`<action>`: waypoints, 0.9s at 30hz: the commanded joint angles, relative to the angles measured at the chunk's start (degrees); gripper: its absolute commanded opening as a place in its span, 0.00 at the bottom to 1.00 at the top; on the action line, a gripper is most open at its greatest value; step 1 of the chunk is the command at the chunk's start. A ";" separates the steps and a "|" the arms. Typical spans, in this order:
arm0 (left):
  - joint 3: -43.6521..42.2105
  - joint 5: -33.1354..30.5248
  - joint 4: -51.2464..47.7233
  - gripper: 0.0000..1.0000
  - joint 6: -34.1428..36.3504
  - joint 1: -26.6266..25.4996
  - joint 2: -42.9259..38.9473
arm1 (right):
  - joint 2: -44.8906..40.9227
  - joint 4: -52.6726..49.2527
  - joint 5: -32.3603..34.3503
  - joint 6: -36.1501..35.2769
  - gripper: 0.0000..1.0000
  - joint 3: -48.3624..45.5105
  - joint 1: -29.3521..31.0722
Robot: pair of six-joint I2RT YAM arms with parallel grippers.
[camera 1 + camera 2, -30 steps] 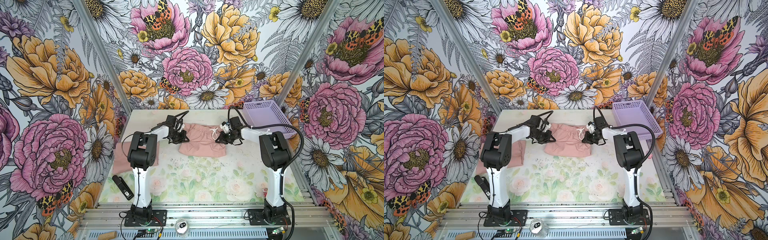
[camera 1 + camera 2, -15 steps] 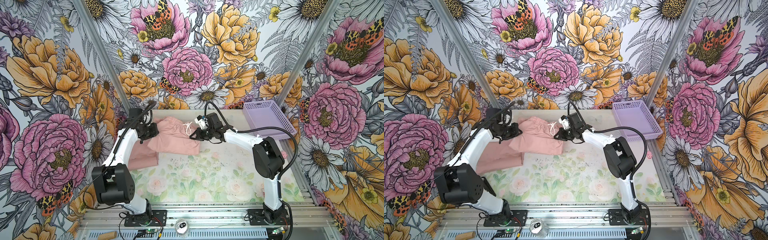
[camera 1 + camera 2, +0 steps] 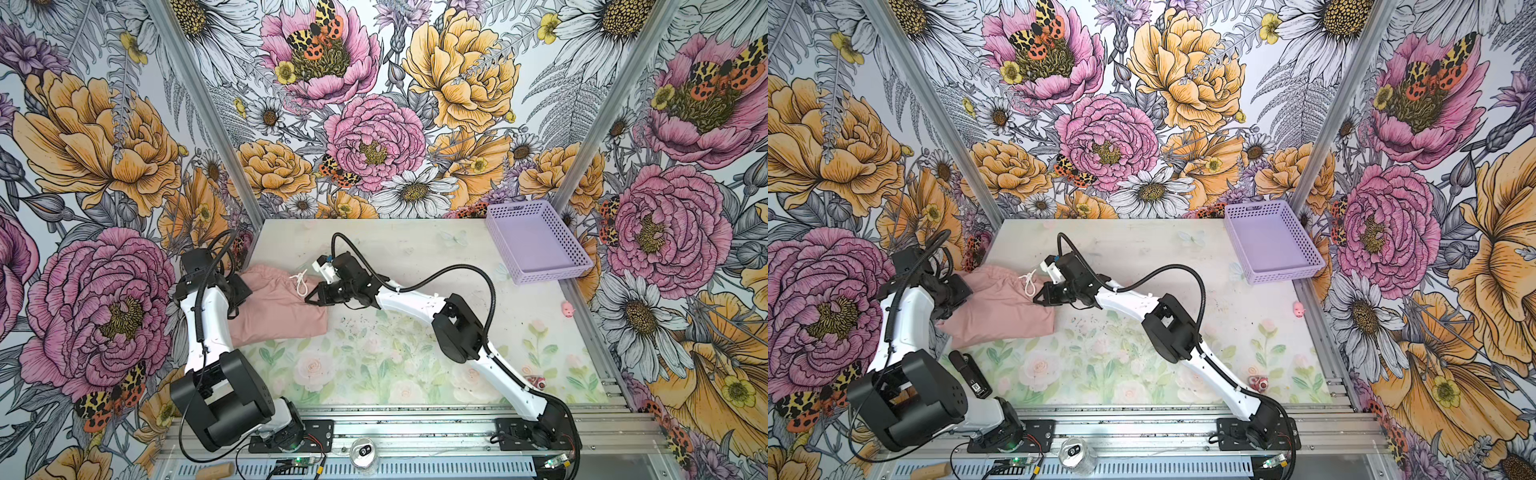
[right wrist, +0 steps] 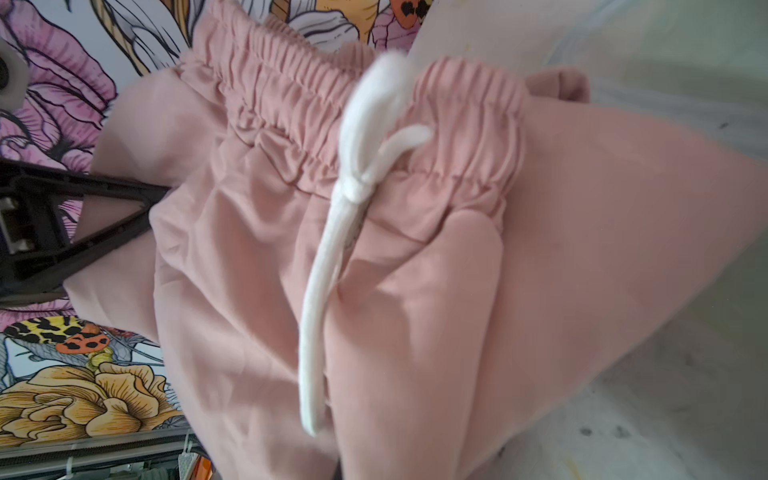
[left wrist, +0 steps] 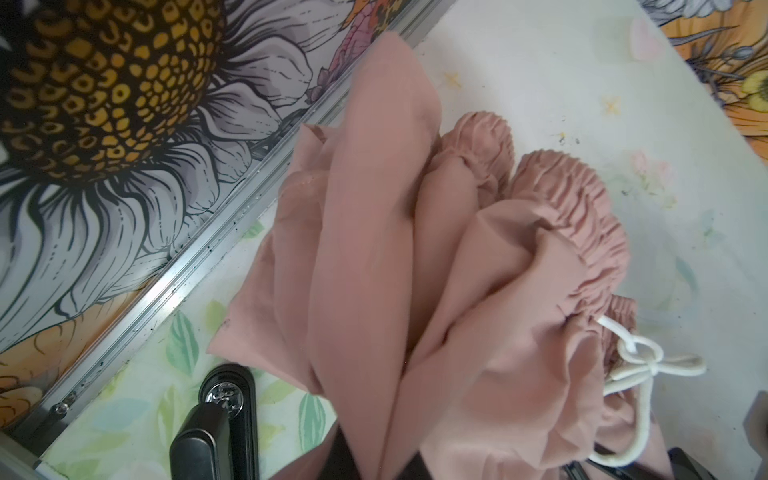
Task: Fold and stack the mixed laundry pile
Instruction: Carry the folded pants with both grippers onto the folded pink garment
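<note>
My left gripper [image 3: 242, 291] is at the far-left side of the table [image 3: 415, 257], jaws pinched tight on the left edge of the pink drawstring garment [image 3: 277, 309]. The garment is bunched between both grippers on the table's left part, with its elastic waistband toward the back wall and the white drawstring [image 3: 300, 283] knotted on top. My right gripper [image 3: 311, 298] reaches across the middle and is clamped narrow on the garment's right edge, just beside the drawstring. Lilac basket [image 3: 536, 243] is in the back right corner, well apart. Small pink toy [image 3: 567, 308] lies near the right rail.
</note>
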 commanded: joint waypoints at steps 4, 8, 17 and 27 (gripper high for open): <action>0.46 -5.89 7.03 0.00 0.99 0.55 6.94 | 3.24 1.07 1.64 1.81 0.00 6.24 -0.73; 1.01 -8.71 8.18 0.00 2.42 0.73 8.77 | 5.09 1.08 0.82 2.68 0.00 8.96 -0.69; 2.30 -9.23 8.03 0.59 1.88 1.39 12.05 | -0.75 1.10 1.37 1.11 0.40 -0.57 -0.85; 0.61 -12.28 7.72 0.99 1.62 -1.74 3.00 | -22.38 2.91 9.38 -5.46 0.67 -28.28 -4.54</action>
